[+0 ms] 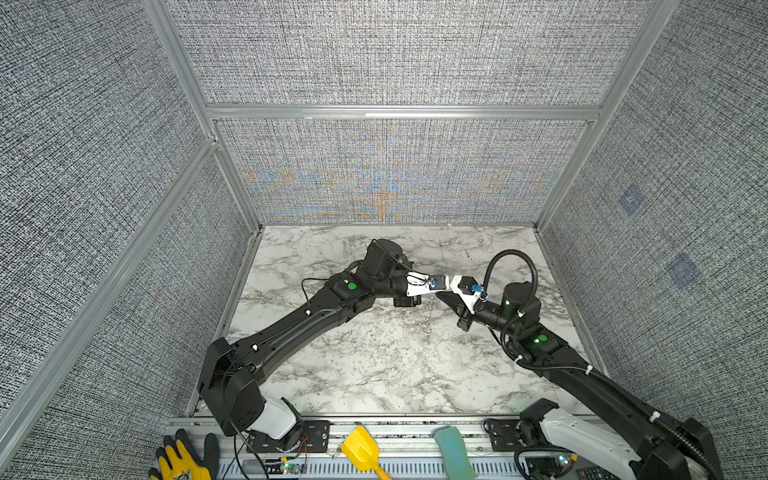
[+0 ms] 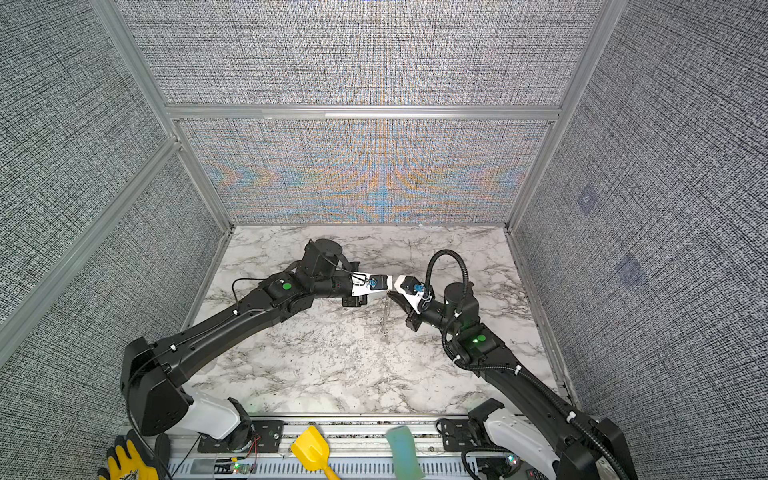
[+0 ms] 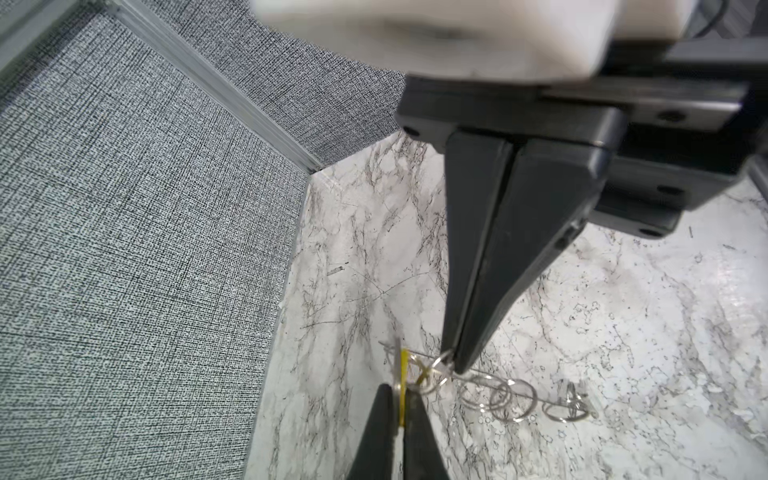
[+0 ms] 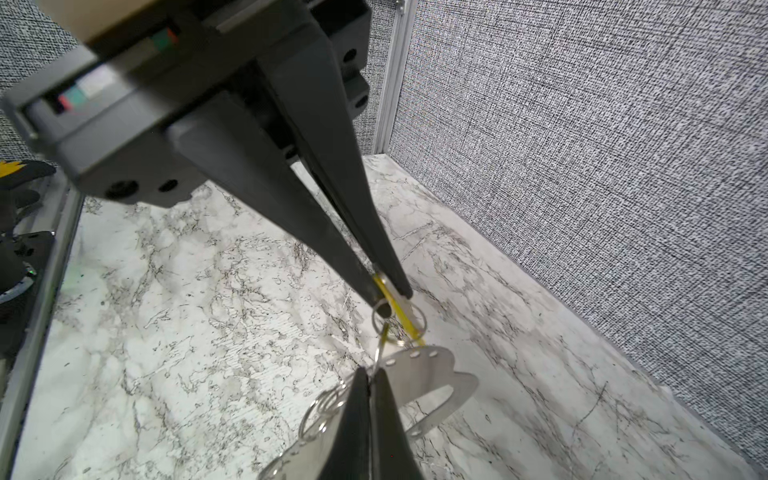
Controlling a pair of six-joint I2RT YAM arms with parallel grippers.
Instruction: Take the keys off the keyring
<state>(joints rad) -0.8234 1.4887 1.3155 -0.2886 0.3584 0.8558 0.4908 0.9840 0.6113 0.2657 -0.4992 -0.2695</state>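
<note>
Left end effector (image 3: 453, 368): clenched on the yellow-tag key.
Right end effector (image 4: 388, 293): clenched on a thin wire ring.
Keyring (image 4: 428, 374): a flat grey plate, just beside the left tips, between both arms, up over the table (image 1: 374, 365).
Ring chain (image 2: 385, 316): hangs down between the two end effectors.
</note>
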